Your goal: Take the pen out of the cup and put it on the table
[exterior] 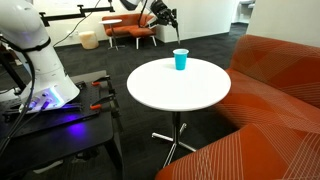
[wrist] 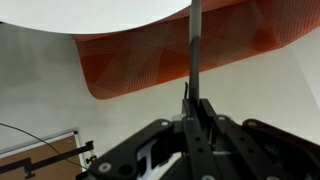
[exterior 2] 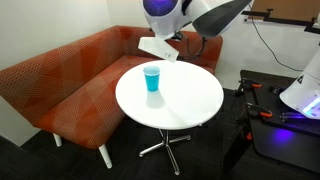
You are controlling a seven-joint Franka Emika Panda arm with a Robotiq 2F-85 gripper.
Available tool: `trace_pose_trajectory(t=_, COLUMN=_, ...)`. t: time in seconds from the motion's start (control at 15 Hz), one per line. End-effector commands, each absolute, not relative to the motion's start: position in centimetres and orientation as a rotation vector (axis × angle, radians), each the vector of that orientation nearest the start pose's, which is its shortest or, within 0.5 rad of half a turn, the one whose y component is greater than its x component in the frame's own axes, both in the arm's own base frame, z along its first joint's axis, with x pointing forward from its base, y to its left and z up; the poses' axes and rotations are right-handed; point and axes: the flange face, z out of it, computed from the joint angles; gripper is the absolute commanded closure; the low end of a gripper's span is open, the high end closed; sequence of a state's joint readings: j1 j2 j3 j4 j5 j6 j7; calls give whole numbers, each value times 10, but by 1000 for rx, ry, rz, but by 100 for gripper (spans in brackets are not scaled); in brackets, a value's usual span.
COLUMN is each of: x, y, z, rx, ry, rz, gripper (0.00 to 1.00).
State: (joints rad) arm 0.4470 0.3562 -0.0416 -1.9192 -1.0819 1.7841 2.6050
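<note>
The teal-blue cup (exterior: 180,60) stands upright on the round white table (exterior: 190,92), near its far edge; it also shows in an exterior view (exterior 2: 151,78) on the table (exterior 2: 190,105). My gripper (exterior: 163,14) hangs high above the table, well above the cup, and shows again in an exterior view (exterior 2: 165,38). In the wrist view the gripper (wrist: 195,105) is shut on the thin dark pen (wrist: 195,50), which sticks straight out from between the fingers. The pen shows as a thin dark stick in an exterior view.
An orange sofa (exterior 2: 70,80) curves round the table's side and back (exterior: 280,90). The robot's dark bench with purple light (exterior: 45,115) stands beside the table. Orange chairs (exterior: 130,30) stand far behind.
</note>
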Motion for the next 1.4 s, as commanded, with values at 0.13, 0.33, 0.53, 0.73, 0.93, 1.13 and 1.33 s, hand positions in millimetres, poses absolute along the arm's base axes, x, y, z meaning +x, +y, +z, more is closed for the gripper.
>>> trace_pose_trajectory(t=0.13, x=551, y=138, z=354, rx=-2077, ry=2378, rz=-1600, gripper=97)
trace_pose_trajectory(t=0.33, x=534, y=130, z=339, rx=-2130, ry=2328, rz=-1460, gripper=97)
trace_pose_trajectory(t=0.53, x=515, y=122, z=318, rx=-2177, ry=2301, rz=-1317, gripper=97)
trace_pose_trajectory(t=0.73, x=496, y=114, z=299, rx=-2213, ry=2272, rz=-1199, gripper=97)
trace_pose_trajectory(t=0.93, x=487, y=104, z=283, rx=-2228, ry=2219, rz=-1090, gripper=97)
trace_pose_trajectory(t=1.13, x=485, y=94, z=269, rx=-2223, ry=2174, rz=-984, gripper=97)
trace_pose_trajectory(t=1.33, x=487, y=85, z=261, rx=-2214, ry=2148, rz=-881, gripper=97)
